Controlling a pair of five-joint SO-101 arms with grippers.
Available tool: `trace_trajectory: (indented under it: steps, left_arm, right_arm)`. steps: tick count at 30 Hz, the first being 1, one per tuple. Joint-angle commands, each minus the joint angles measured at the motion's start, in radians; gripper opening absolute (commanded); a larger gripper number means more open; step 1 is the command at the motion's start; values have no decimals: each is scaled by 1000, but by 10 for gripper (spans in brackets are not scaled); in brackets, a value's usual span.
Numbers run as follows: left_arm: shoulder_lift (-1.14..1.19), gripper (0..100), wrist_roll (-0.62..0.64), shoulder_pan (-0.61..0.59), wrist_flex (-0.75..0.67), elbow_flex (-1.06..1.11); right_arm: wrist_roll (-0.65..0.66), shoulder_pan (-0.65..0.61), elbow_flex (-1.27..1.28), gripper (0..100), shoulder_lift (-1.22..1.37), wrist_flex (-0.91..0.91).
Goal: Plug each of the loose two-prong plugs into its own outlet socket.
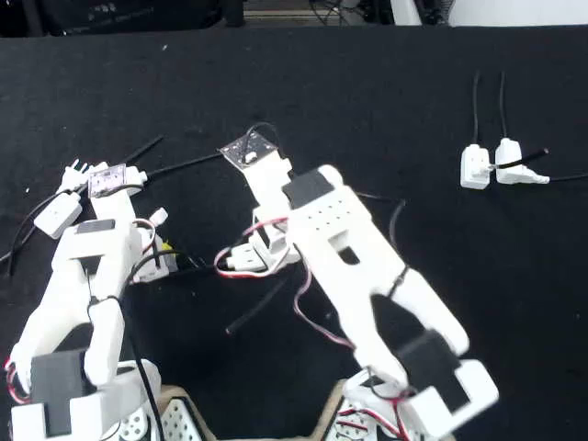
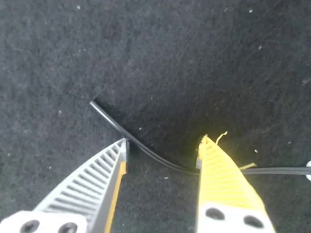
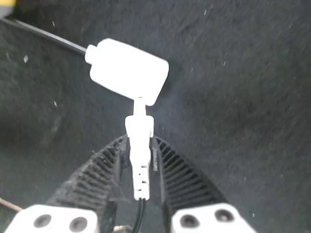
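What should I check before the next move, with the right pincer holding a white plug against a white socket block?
1. Grip: ok. The right pincer is shut on the white two-prong plug.
2. Seating: not ok. A narrow stretch of the plug's front end shows outside the white rectangular socket block.
3. Prongs matched to holes: cannot tell; the holes are hidden.
4. Block steadied: not ok. It lies free on the black cloth, with nothing holding it.
5. Left pincer free to help: ok. It is open and empty, above a thin black cable.
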Motion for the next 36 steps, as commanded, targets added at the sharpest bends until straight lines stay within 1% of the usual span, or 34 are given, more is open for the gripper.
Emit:
trace_trajectory:
  steps: [1, 8, 14, 36]
  left_arm:
    - [-75, 234, -9, -4, -26, 77]
    - [-247, 234, -9, -4, -83, 185]
    - [-265, 234, -9, -4, -83, 194]
    - [-267, 234, -2, -5, -103, 188]
  right_arm:
    - [-9, 15, -139, 11, 65, 60]
    - [-51, 15, -341, 11, 236, 198]
    - [-66, 15, -460, 11, 348, 284]
    - [-77, 15, -478, 11, 367, 275]
